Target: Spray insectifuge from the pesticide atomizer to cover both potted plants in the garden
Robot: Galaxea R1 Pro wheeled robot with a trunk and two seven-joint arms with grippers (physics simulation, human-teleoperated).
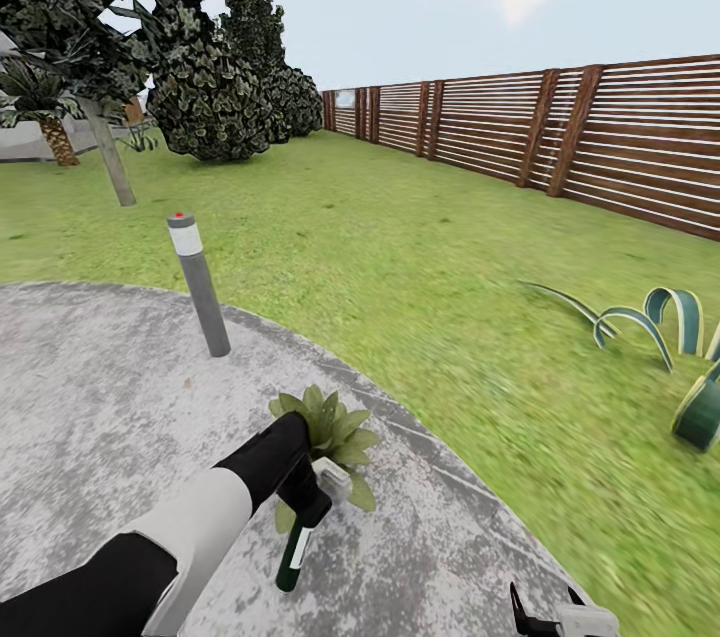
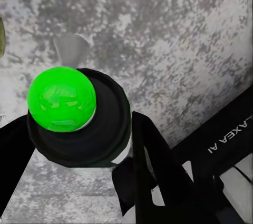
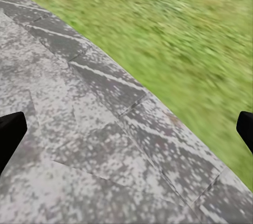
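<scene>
Atomizer work is under way on the paved patio point(image 1: 90, 397). My left gripper point(image 1: 305, 497) is clenched around the pesticide atomizer point(image 1: 296, 549), and I judge that I hold it by the upper part, near the black spray head, so that the dark-green body with its white label hangs down toward the paving. In the left wrist view I look down on a round black top point(image 2: 100, 124) with a bright green ball point(image 2: 62, 105) on it, and the black fingers point(image 2: 150, 166) stand close on both sides of it. What the green ball is, I cannot tell.

The potted plant point(image 1: 330, 429) sits just behind the left gripper, at the edge of the patio where the lawn point(image 1: 420, 247) begins. I keep the bottle so near the plant because the spray must land on its leaves. Whether the nozzle points at the leaves I cannot tell, because the arm hides that part. I see one plant of the two, so I judge the task is about in its middle.

My right gripper point(image 1: 560, 617) is released; in the right wrist view its fingertips point(image 3: 10, 132) stand wide apart over the patio edge, holding nothing. It waits low beside the plant, out of the way of the spray.

Beyond the plant stand a grey bollard lamp point(image 1: 200, 287) and a wooden fence point(image 1: 560, 137).
</scene>
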